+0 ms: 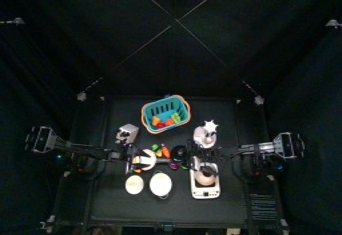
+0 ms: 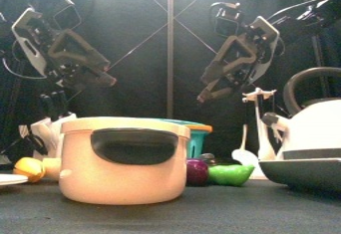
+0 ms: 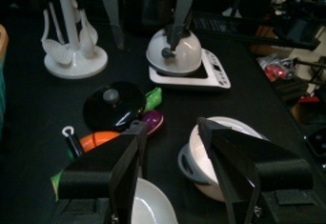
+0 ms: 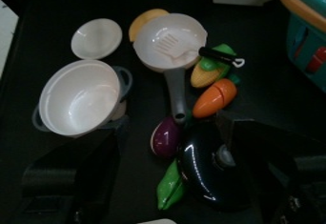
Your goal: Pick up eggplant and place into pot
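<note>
**Eggplant on the tabletop, pot empty**

Black curtains pen in your small tabletop (image 1: 107, 169). Your pot (image 4: 79, 96) sits open with nothing inside it. The eggplant (image 4: 167, 137) lies outside it, just beside a black lid (image 4: 214, 166) among carrot (image 4: 215, 98) and green vegetables. Your teal basket (image 1: 167, 113) at the back holds small colored items, too small to name. Your right gripper (image 4: 166, 185) hangs above the vegetables with jaws spread wide and empty. Your left gripper (image 3: 178, 161) hovers with jaws parted, holding nothing.
</note>
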Available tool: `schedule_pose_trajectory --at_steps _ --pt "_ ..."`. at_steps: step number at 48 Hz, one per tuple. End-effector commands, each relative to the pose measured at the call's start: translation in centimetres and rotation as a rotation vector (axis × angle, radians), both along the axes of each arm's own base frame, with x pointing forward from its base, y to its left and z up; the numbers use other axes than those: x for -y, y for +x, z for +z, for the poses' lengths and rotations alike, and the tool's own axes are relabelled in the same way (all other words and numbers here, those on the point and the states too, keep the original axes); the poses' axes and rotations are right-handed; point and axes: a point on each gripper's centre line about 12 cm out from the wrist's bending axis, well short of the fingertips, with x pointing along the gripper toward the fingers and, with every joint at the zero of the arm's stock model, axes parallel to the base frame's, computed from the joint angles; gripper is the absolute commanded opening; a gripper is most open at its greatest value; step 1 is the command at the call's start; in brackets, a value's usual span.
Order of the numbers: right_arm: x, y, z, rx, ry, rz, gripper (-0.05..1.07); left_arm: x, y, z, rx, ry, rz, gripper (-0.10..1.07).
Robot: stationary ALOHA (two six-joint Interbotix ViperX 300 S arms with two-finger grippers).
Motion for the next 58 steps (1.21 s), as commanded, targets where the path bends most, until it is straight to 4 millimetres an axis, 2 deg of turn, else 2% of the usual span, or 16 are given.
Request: schedule_pose_trajectory --at_steps 1,14,25,32,38,58 --pt "-0.1 1.0 0.4 0.002 0.002 -0.001 1.02 0.0 0.0 0.1 -0.001 -0.008 0.006 0.85" --pt "-0.9 3.5 -1.7 -0.140 -0.023 0.005 1.02 -0.1 -0.2 -0.4 -0.034 -0.008 0.011 0.85" --pt "-3.1 6.0 -3.8 -0.271 -0.065 0.046 1.02 0.1 -0.6 -0.8 -0.047 -0.015 0.008 0.85" --pt "-3.9 6.6 -5.1 -0.366 -0.093 0.049 1.02 0.1 -0.5 -0.7 -0.044 -0.015 0.007 0.85" --pt "-3.8 7.0 -5.9 -0.434 -0.116 0.035 1.02 0.1 -0.5 -0.7 -0.044 -0.017 0.006 0.85" --pt "-3.6 8.2 -7.5 -0.470 -0.126 0.029 1.02 0.2 -0.6 -0.8 -0.049 -0.034 0.017 0.85"
